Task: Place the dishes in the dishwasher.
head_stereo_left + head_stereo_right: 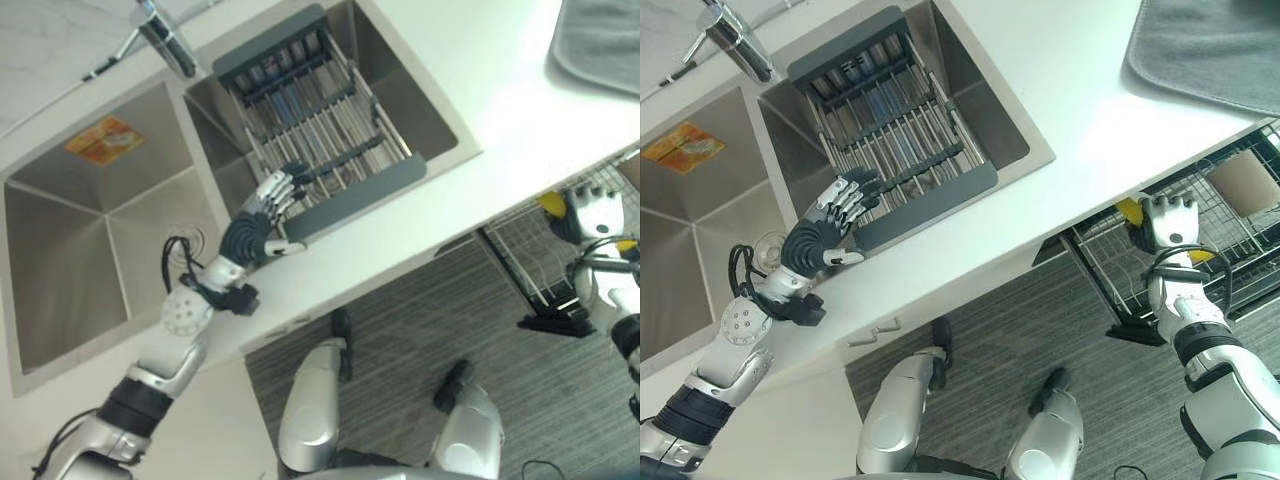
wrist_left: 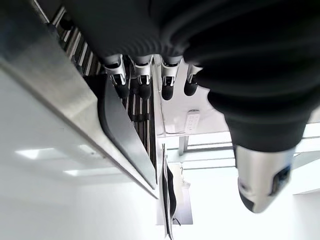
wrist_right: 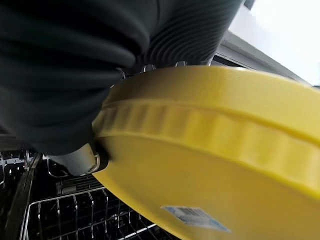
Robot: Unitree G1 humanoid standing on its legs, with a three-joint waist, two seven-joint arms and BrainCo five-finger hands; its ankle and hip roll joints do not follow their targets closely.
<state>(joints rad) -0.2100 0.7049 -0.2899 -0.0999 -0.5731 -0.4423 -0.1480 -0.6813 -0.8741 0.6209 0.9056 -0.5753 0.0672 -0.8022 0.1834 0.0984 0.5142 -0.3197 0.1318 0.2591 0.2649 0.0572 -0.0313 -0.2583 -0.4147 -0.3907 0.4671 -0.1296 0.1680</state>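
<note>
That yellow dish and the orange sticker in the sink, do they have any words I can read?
Yellow dish, held in the right hand: a small white label underneath, print too blurred to read.
Orange sticker on the sink wall: too small to read.
No other writing can be made out.

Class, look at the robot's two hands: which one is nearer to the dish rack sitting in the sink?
Left. The left hand hovers at the dish rack's front edge, while the right hand holds a yellow dish over the dishwasher rack.

Sink sticker (image 1: 104,140): print too small to read.
Yellow dish (image 3: 210,165) label, under the right hand (image 1: 1167,222): illegible.
</note>
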